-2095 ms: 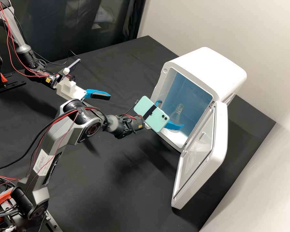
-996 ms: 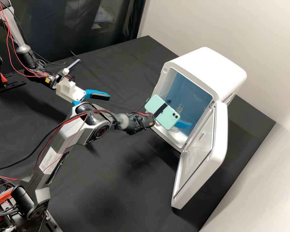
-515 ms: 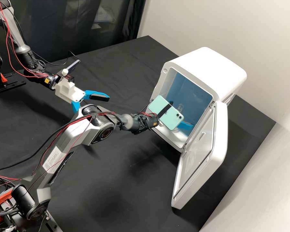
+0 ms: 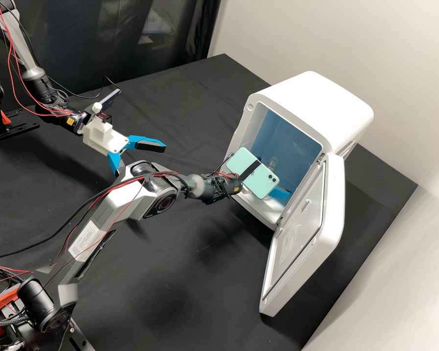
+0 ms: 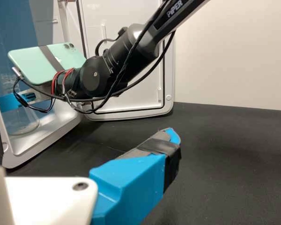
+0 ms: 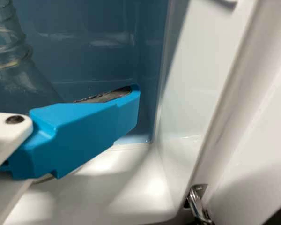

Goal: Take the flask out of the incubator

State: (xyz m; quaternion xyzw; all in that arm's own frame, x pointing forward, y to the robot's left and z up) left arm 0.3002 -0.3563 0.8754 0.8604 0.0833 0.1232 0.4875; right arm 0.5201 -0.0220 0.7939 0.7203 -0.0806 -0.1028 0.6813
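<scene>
Right gripper (image 4: 275, 190) inside open incubator (image 4: 317, 105) beside flask (image 6: 9, 70), jaws' spread cannot be told; left gripper (image 4: 137, 155) above worktop (image 4: 180, 273), jaws wide, empty.

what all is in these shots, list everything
incubator: 1, white with blue inside, far right end of the bench
incubator door: 1, white, swung open
flask: 1, clear glass, upright inside the incubator
bench: 1, black, under everything
mint phone: 1, pale green, strapped on the right arm's wrist, at the incubator's opening
dark phone: 1, on the left arm's wrist
cables: several, red and black, along both arms
left gripper: 1, white with blue fingers, open, above the bench left of the incubator
right gripper: 1, white and blue, inside the incubator beside the flask
</scene>
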